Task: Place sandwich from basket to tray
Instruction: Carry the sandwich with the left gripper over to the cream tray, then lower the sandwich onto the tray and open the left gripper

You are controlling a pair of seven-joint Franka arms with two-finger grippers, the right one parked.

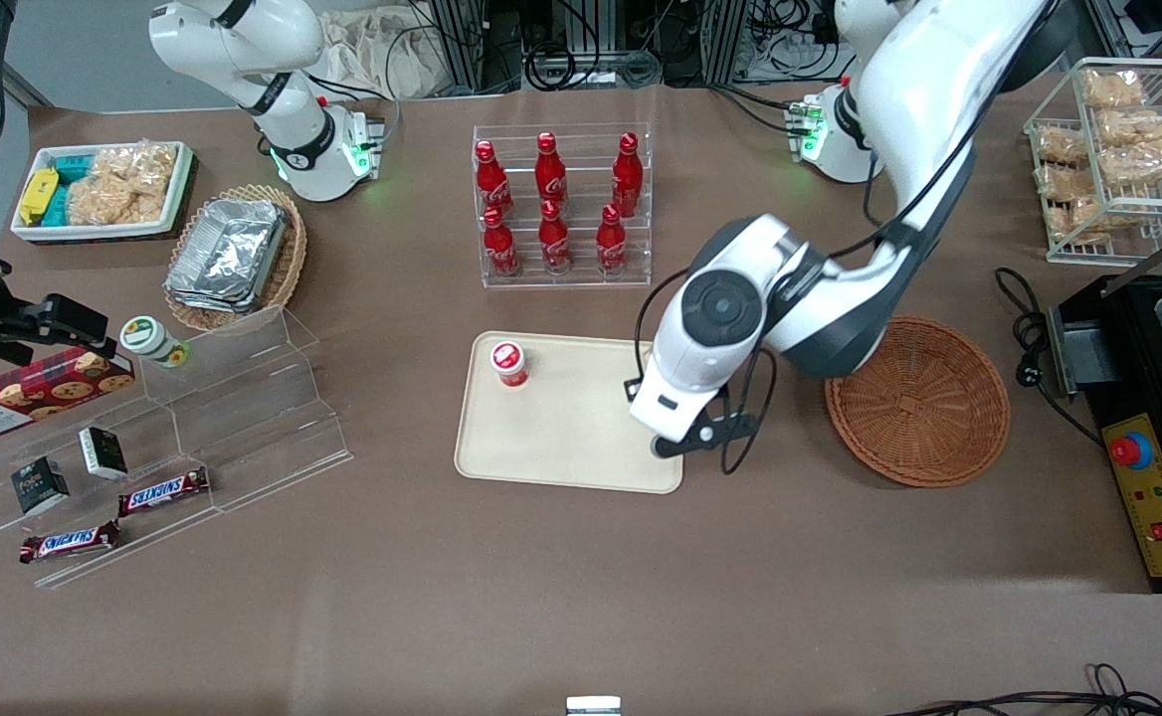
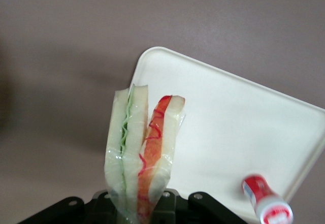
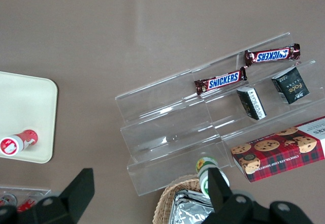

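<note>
The sandwich (image 2: 142, 153) is out of the basket (image 1: 917, 400), which now lies bare on the counter (image 1: 541, 597) toward the working arm's end. In the wrist view the gripper (image 2: 144, 209) has its fingers closed on the wedge's lower end, the bread and its red and green layers standing up out of the clamp in their clear wrap. From the front the sandwich itself is hidden under the arm's wrist; the gripper (image 1: 685, 438) hangs over the tray's (image 1: 561, 438) edge on the side closest to the basket.

So the carry looks nearly done, and the step in hand is the placing. The wrist view shows the wedge in line with a corner of the tray (partly over the rim, partly over brown counter), so I judge that the next move calls for a short shift inward over the tray's bare middle, then a descent until the wedge meets the surface, then opening the fingers.

A small red-capped bottle (image 1: 509, 363) lies on the tray, well apart from the gripper; the drop should stay on the open area nearer the basket to avoid knocking it.
</note>
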